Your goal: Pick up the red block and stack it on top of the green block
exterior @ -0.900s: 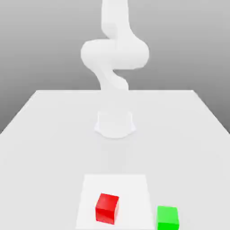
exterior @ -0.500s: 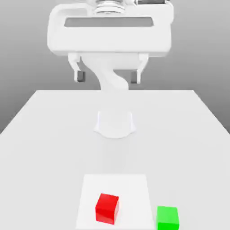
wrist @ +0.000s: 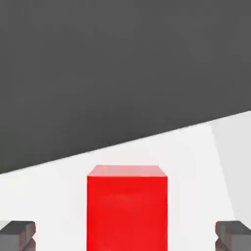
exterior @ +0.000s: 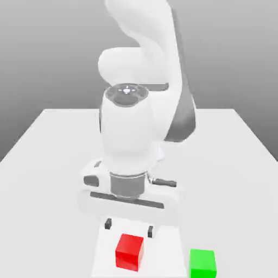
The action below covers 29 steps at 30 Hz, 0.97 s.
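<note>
The red block (exterior: pixel 130 252) sits on a white square patch of the table near the front edge. The green block (exterior: pixel 202 263) rests on the table to the exterior view's right of it, a short gap apart. My gripper (exterior: pixel 130 228) hangs open just above and behind the red block, one dark fingertip on either side of the block's line. In the hand view the red block (wrist: pixel 127 208) lies between the two grey fingertips (wrist: pixel 17 234), with nothing held.
The pale table (exterior: pixel 49 163) stretches back to the arm's base. The arm's white body (exterior: pixel 133 130) leans forward over the middle of the table. The white patch (exterior: pixel 103 255) under the red block lies flat.
The arm has swung down and forward: the hand dropped from high at the back to just above the red block. Both blocks stayed put.
</note>
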Tool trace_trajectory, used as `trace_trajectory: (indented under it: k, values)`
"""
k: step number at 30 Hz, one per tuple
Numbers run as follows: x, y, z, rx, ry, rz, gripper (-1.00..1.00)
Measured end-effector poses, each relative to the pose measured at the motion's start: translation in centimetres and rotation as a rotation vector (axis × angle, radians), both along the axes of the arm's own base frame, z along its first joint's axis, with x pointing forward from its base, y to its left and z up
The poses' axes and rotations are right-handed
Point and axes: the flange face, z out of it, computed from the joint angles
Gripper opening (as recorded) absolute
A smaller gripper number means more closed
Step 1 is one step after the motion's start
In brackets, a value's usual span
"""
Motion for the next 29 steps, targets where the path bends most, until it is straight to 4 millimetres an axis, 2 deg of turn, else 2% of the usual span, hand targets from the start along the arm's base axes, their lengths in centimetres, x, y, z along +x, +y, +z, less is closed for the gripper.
trace_trajectory:
  k: [1,2,9,14,16,21,23,25,26,29]
  values:
    - [-0.1,0.0,-1.3,0.000,0.001,0.000,0.00]
    - [-0.1,0.0,-2.4,0.000,0.001,0.000,-1.00]
    - [-0.1,0.0,-2.6,0.000,0.001,-0.001,-1.00]
    - [-0.1,0.1,2.7,0.000,0.001,0.002,-1.00]
    - [0.8,3.2,4.0,0.002,0.003,0.060,-1.00]
    - [2.4,13.5,6.4,0.001,0.002,0.241,-1.00]
    - [2.6,14.8,4.7,0.001,0.001,0.262,-1.00]
    - [2.5,15.2,2.1,0.001,0.002,0.269,-1.00]
    - [2.5,15.2,1.2,0.000,0.001,0.270,1.00]
    - [2.5,15.2,1.2,0.000,0.001,0.270,1.00]
